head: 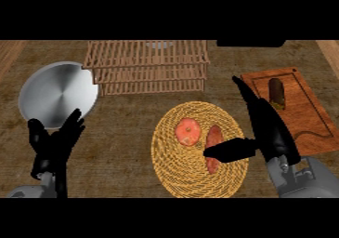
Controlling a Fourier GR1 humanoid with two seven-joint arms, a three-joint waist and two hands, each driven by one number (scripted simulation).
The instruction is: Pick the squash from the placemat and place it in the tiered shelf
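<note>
Our right hand (268, 132) is open: fingers (249, 95) straight and pointing far, thumb (230, 149) stuck out left over the placemat (168, 162). The thumb tip overlaps the middle of the long reddish piece, but nothing is curled round it, so we judge no grasp yet. We can't tell whether the thumb actually touches it or just hangs above.

The squash is the rounder orange-red piece, lying on the left half of the round woven placemat, in the middle of the surface (131, 153). Just right of it, same mat, sits the long reddish piece, not the target.

Our left hand (54, 142) is open too, fingers up, resting near the left edge, holding nothing.

Farther out: the wooden slatted tiered shelf (147, 67) stands at the far side, just beyond the mat; something pale (160, 45) shows behind its top, too hidden to name. A round metal plate (59, 93) lies far left. A wooden cutting board (298, 116) on the right carries a dark brown item (276, 93).

Progress, as we judge it: early. The hand is still to the right of the squash; closing on it, lifting, carrying to the shelf and releasing are all left.
</note>
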